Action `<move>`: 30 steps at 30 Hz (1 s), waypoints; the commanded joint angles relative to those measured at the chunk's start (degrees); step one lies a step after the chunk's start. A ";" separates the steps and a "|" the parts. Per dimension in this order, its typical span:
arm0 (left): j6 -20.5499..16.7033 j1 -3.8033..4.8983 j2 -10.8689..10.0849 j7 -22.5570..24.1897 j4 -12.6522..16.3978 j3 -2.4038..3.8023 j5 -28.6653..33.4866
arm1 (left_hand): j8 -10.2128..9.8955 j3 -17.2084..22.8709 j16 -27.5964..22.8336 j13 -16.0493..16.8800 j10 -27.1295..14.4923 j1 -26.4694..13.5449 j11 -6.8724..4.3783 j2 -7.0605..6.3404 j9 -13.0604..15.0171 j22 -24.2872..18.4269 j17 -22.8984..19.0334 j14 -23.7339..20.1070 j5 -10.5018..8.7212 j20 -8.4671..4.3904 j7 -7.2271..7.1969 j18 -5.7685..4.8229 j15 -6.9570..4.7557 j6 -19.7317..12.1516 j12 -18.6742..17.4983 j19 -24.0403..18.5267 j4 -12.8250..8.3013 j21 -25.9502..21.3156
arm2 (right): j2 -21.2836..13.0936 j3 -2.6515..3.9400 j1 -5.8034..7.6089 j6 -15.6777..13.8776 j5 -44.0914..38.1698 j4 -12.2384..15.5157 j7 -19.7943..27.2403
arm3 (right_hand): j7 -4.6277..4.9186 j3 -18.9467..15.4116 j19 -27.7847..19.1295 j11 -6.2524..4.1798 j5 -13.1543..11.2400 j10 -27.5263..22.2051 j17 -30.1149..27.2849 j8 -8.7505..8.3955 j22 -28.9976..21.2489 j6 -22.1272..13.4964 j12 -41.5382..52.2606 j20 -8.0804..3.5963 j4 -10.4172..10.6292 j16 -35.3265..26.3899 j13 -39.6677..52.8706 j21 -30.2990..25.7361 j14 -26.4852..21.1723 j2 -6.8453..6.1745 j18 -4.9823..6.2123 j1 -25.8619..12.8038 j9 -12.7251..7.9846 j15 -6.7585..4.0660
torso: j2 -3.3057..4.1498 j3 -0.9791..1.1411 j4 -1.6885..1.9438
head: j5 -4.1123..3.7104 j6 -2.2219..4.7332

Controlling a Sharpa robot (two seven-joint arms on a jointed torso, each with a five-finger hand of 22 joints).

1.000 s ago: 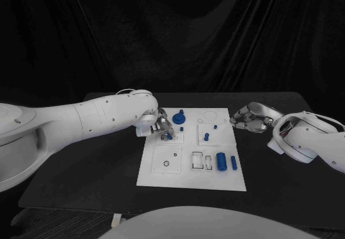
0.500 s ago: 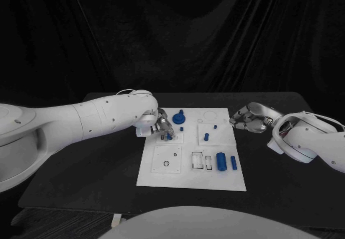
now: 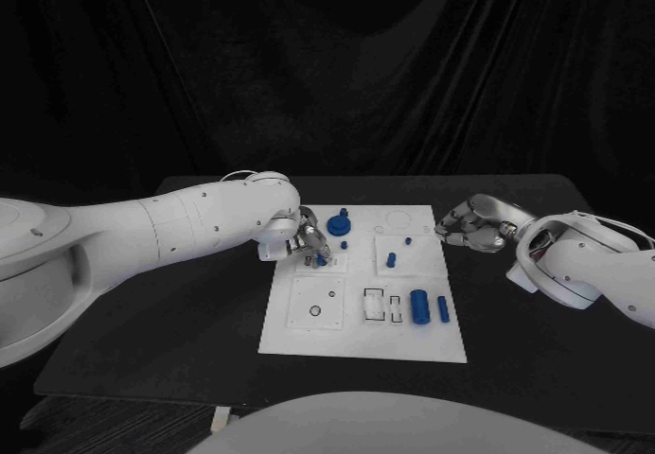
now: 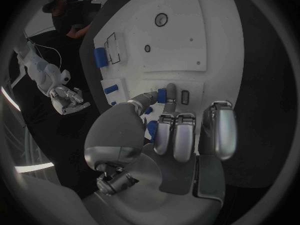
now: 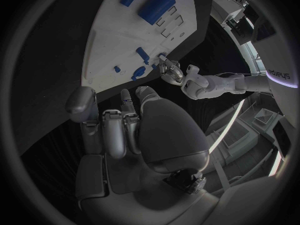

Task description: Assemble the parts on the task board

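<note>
My left hand (image 3: 298, 238) pinches a small blue peg (image 4: 162, 95) over the task board's (image 3: 366, 333) upper left corner. My right hand (image 3: 471, 225) hovers beside the board's right edge, fingers curled in, holding nothing.

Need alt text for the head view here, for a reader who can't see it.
The left hand pinches a small blue part at the white task board's far left corner. The right hand is curled, empty, just off the board's right edge. More blue parts sit on the board.
</note>
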 commanded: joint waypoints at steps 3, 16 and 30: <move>0.78 -0.33 0.35 0.75 -0.17 0.01 0.45 | 0.05 3.16 0.15 14.76 5.83 -1.12 -0.12 0.77 0.25 11.21 15.10 5.95 -2.22 -0.09 -0.32 0.29 -0.38 -0.10 -0.29 -0.09 -2.78 -0.49 | -0.05 0.04 -0.16 0.33 -0.26 0.09 -0.90 | 0.17 0.46 -0.40 -0.14 0.27 4.13 9.40 -0.05 6.43 0.37 -0.29 0.11 0.01 -0.33 12.80 -0.17 4.27 0.20 0.61 0.57 -0.07 0.03 | 0.01 0.01 -0.01 | 0.03 0.01; 1.47 -0.70 0.71 0.69 -0.80 0.01 0.45 | -1.27 -4.93 0.15 14.50 5.56 -5.19 0.24 1.12 -0.01 11.03 15.10 5.95 -18.49 0.21 -0.04 0.43 -0.06 -0.16 -0.67 -0.36 2.28 -1.37 | -0.09 0.04 -0.23 0.48 -0.26 0.14 -1.03 | 0.17 0.46 -0.40 -0.14 0.27 4.13 9.40 -0.05 6.43 0.37 -0.29 0.11 0.01 -0.33 12.80 -0.17 4.27 0.20 0.61 0.57 -0.07 0.03 | 0.04 0.00 0.00 | -0.01 0.01; 1.53 -0.79 0.78 0.68 -1.07 0.01 0.45 | -1.04 -9.39 0.15 14.53 5.59 -7.06 0.27 0.96 0.99 11.02 15.10 5.95 -21.67 0.30 -0.07 0.45 -0.03 0.07 -0.62 -0.32 4.68 -1.52 | -0.13 0.04 -0.50 0.62 -0.27 0.05 -1.11 | 0.17 0.55 -0.42 -0.14 0.25 4.16 9.41 -0.05 6.41 0.40 -0.27 0.12 0.03 -0.32 12.83 -0.25 4.27 0.14 0.62 0.57 -0.07 0.04 | 0.00 0.01 0.01 | -0.03 0.01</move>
